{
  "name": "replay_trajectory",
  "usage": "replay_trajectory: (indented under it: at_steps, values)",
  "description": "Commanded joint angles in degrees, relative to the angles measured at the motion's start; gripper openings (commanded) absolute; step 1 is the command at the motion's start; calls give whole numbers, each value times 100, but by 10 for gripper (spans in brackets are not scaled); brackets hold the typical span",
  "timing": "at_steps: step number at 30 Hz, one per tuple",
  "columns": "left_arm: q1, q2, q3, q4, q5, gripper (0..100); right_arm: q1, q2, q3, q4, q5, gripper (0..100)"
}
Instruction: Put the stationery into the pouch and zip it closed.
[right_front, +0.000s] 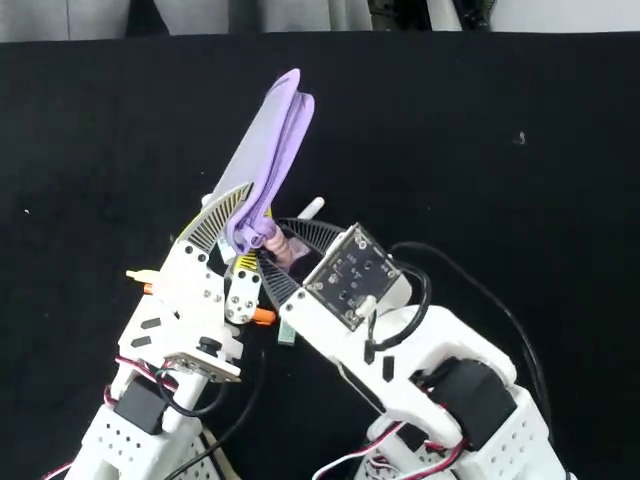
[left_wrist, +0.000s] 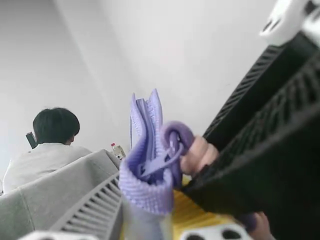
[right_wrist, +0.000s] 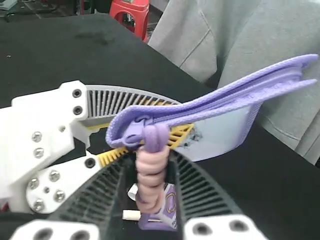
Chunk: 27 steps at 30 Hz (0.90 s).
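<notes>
Where left gripper (right_front: 238, 218) and right gripper (right_front: 282, 247) meet, the pouch (right_front: 272, 135), clamped.

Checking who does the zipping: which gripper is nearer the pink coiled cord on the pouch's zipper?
Right. The right gripper is shut on the pink cord; the left gripper clamps the end of the pouch beside it.

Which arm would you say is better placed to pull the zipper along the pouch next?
Right, likely: the right gripper is shut on the pink zipper cord, while the left gripper clamps the purple pouch, anchoring it.
</notes>
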<state>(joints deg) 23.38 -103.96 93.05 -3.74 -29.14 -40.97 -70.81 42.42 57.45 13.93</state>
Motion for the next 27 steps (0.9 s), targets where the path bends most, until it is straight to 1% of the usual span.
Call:
replay_trajectory:
  at_steps: [1,8,12,14,19,27]
  values:
    - [84,-53,-259,-141,-18,28,149,-75,-119,-18,44,15]
    - [84,-53,-242,-141,-18,28,1046,-22,-1095,527,88,11]
    - [84,-53,-242,-132,-18,28,1398,57,-1560,598,668,11]
    - [84,-53,-233,-123,-18,28,1556,180,-1736,598,835,11]
    - [84,-53,-233,-114,-18,28,2066,813,-2246,580,1196,11]
    - [84,-53,-224,-105,-18,28,2884,2202,-3266,185,1477,11]
